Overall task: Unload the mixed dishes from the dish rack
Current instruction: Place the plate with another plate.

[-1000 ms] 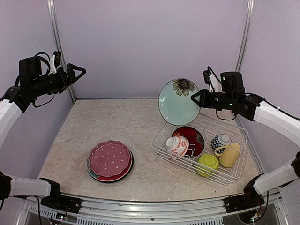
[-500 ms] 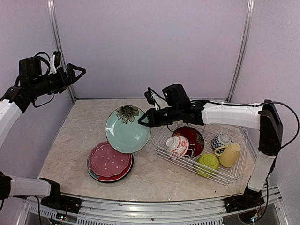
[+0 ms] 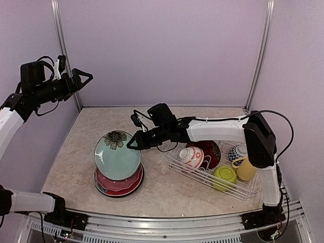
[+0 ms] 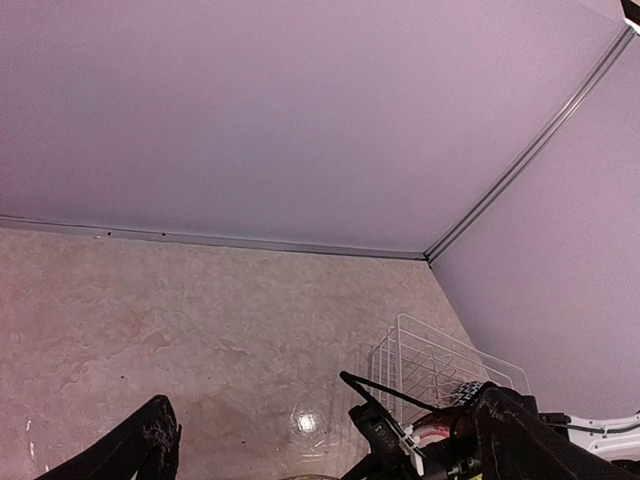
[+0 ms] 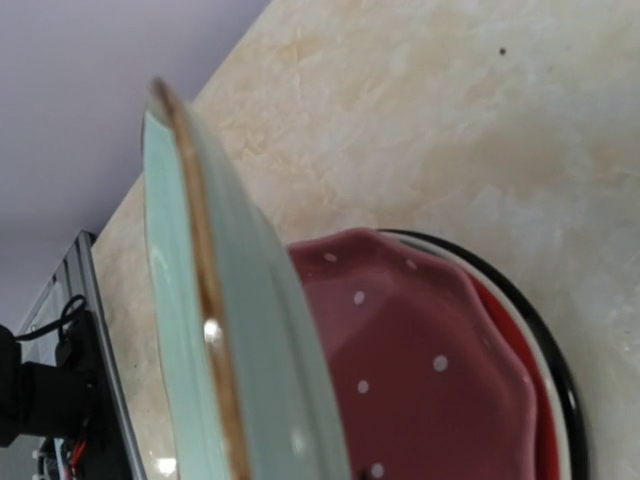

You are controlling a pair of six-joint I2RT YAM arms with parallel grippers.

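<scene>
Placing step: right tool (image 3: 132, 145) pinches the pale teal plate (image 3: 117, 156), tilted over the red dotted plate (image 3: 120, 184); next, we judge, lay it flat and release; left tool (image 3: 83, 79) spread, idle.

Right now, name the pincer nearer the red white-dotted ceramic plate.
Right. The right pincer grips a pale teal floral plate over the red white-dotted plate; the left pincer hangs open, high at far left.
</scene>
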